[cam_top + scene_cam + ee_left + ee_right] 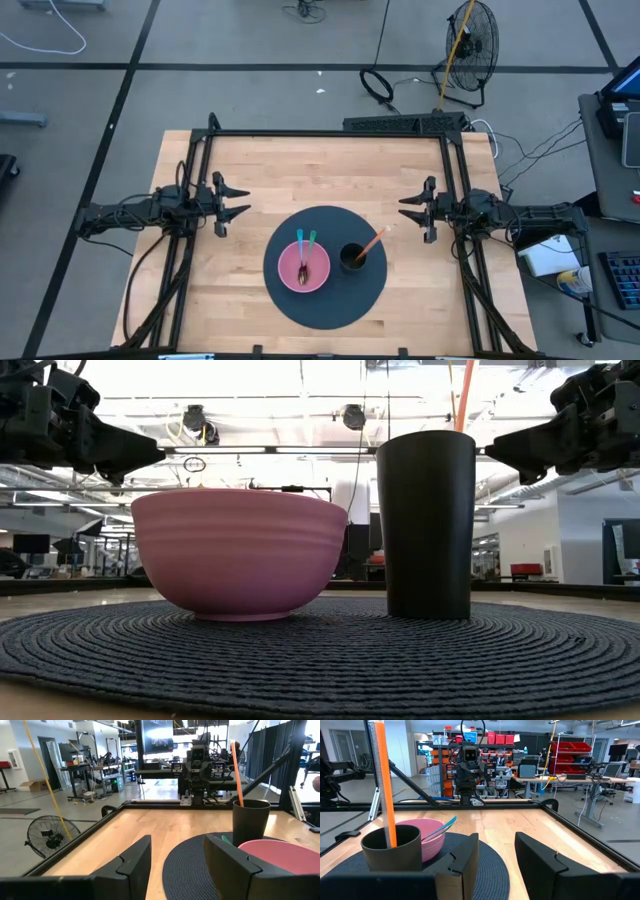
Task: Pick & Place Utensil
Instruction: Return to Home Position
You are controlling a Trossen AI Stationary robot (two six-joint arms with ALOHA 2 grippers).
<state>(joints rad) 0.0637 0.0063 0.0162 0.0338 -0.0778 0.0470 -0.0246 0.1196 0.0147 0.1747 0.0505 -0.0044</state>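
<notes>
A pink bowl [303, 266] and a black cup [353, 258] stand side by side on a round dark woven mat [325, 300] at the table's near middle. Two utensils, one with a blue handle [299, 240] and one with a green handle [310, 240], lie in the bowl, handles leaning on its far rim. An orange utensil [372, 243] stands slanted in the cup [390, 851]. My left gripper [246, 200] hovers open left of the mat, pointing level. My right gripper [402, 207] hovers open right of the mat. Neither has anything between its fingers.
A black frame [330, 133] runs along the table's far edge and down both sides by the arm bases. Bare wood [320, 175] lies between the two grippers and beyond the mat. A fan [470, 45] and cables sit on the floor behind the table.
</notes>
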